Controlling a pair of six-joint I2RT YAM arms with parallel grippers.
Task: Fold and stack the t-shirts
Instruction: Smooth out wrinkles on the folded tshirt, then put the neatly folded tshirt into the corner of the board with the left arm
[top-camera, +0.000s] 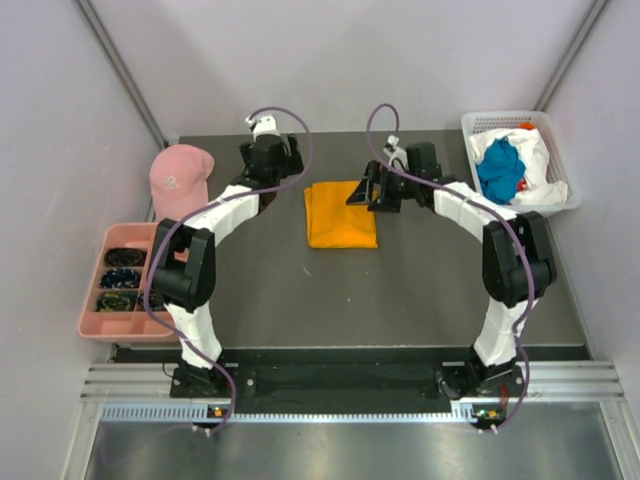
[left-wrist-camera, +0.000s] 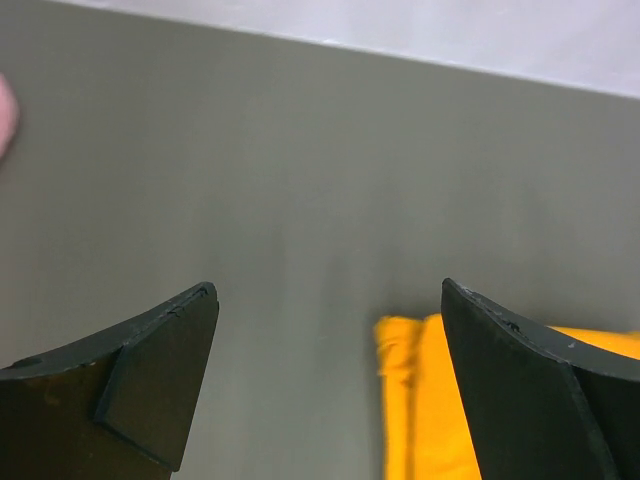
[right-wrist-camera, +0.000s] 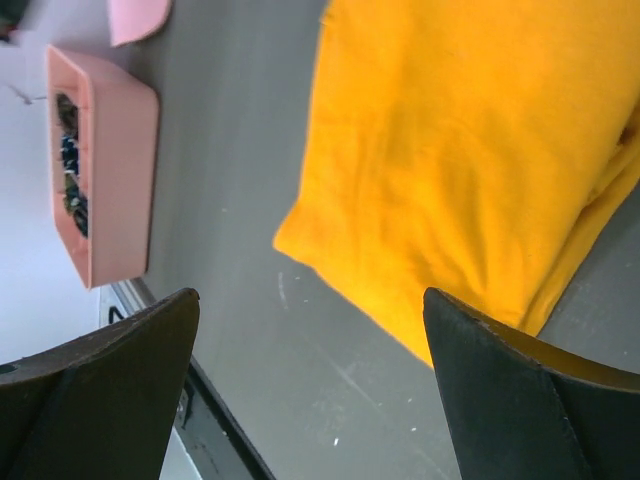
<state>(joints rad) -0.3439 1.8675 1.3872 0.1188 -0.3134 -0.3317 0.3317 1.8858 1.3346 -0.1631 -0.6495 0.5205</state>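
top external view has the orange-yellow t-shirt (top-camera: 341, 213) a little above the middle of the frame, folded into a flat rectangle on the dark table (top-camera: 400, 290). it lies between the two arms. the left gripper (left-wrist-camera: 328, 288) is to the upper left of the shirt in that view, and the right gripper (right-wrist-camera: 310, 295) is just at the shirt's upper right edge. whether the right one touches the cloth i cannot tell from above.

in the left wrist view the two black fingers (left-wrist-camera: 150, 370) stand wide apart at the bottom of the frame. nothing is between them, only the table surface. a corner of the orange shirt shows at the lower right, partly behind one finger. in the right wrist view the jaws are also spread wide and hold nothing. the folded orange shirt fills the upper right of that frame, with its layered edge at the far right.

the white basket (top-camera: 478, 124) sits in the upper right of the top view, at the far corner of the table. inside it a teal-blue t-shirt (top-camera: 499, 168) lies crumpled on a white t-shirt (top-camera: 540, 155). the pink cap (top-camera: 178, 178) is at the upper left. below it in the frame is the pink tray (top-camera: 92, 300), with small dark things in its compartments.
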